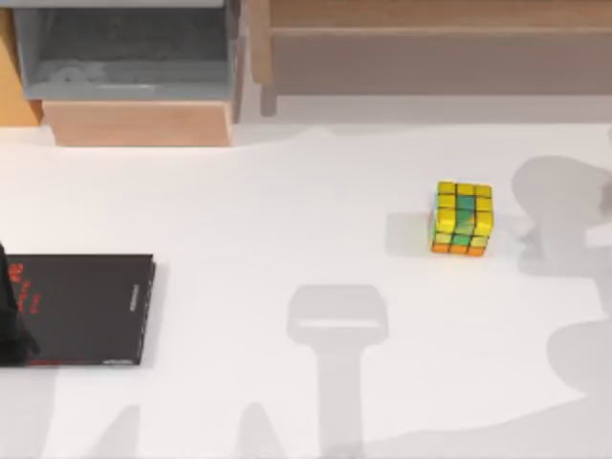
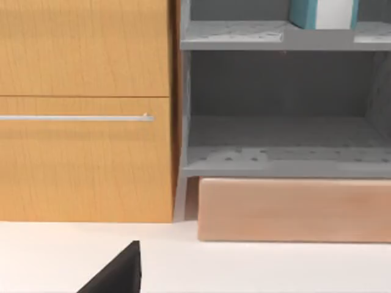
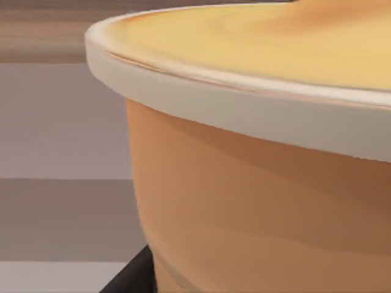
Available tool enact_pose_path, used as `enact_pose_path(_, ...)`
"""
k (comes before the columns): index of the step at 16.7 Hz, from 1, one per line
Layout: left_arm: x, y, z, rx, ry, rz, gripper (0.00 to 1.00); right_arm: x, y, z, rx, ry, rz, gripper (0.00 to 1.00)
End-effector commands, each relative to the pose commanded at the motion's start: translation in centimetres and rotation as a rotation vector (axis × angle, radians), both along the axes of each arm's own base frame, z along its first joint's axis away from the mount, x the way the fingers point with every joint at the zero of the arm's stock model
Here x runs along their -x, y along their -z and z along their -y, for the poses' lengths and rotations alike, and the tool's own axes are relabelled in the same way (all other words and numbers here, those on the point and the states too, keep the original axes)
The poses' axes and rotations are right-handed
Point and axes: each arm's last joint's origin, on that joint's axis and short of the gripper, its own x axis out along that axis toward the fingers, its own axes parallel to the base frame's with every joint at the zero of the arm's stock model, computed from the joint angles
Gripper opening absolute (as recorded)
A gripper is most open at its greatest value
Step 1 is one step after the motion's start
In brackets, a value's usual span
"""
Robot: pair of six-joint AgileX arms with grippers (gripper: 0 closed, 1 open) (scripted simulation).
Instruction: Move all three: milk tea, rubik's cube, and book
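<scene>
On the white worktop [image 1: 287, 229] we see the small yellow, green and orange rubik's cube [image 1: 461, 218] resting right of centre. A thin black book with red lettering [image 1: 86, 308] lies flat at the left edge. In our left wrist view, the thick teal-blue book with white pages [image 2: 322, 13] stands on the upper level of the grey shelf unit [image 2: 281, 162]. Our right wrist view sits very close to a tan milk tea cup with a pale rim [image 3: 263, 183]. We cannot tell how either arm's fingers stand.
</scene>
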Motion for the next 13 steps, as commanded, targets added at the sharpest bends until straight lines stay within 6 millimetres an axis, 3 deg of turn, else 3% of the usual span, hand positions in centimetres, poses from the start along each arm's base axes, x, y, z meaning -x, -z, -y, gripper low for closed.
enact_pose_path(11, 0.00, 0.00, 0.00, 0.000, 0.000, 0.000, 1.00, 0.00, 0.00, 0.00, 0.000, 0.000, 0.000, 0.98)
enact_pose_path(13, 0.00, 0.00, 0.00, 0.000, 0.000, 0.000, 1.00, 0.00, 0.00, 0.00, 0.000, 0.000, 0.000, 1.00)
